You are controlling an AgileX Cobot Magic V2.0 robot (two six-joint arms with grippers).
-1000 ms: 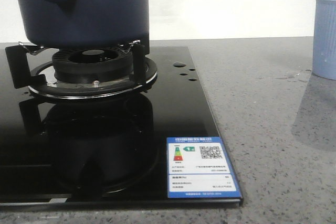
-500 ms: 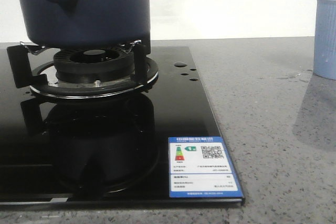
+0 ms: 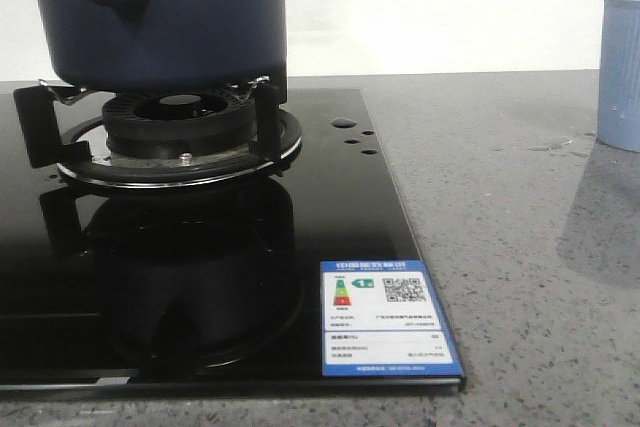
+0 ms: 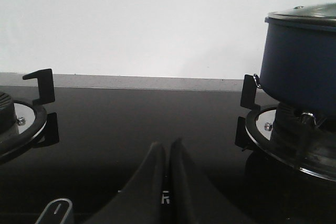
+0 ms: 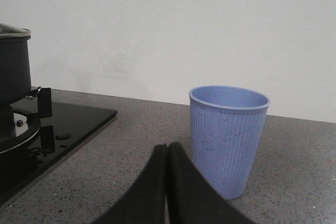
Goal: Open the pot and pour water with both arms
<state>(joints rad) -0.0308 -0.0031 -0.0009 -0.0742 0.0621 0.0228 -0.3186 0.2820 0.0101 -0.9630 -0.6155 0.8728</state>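
Navy-blue pot (image 3: pixel 165 17) sits on the burner grate (image 3: pixel 175 137) of the black glass cooktop (image 3: pixel 330 197), lid (image 4: pixel 307 13) still on, stubby side socket facing front-left. Both pincers are closed on nothing: the left pincer (image 4: pixel 168 153) hangs low over the cooktop beside the pot, and the right pincer (image 5: pixel 167 156) sits over the grey speckled surface (image 3: pixel 520 247), right by the pale blue cup (image 5: pixel 228 140).

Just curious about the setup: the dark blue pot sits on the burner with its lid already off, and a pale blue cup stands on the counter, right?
Not quite: the pot still has its lid on, as the left wrist view shows. The cup does stand on the counter.
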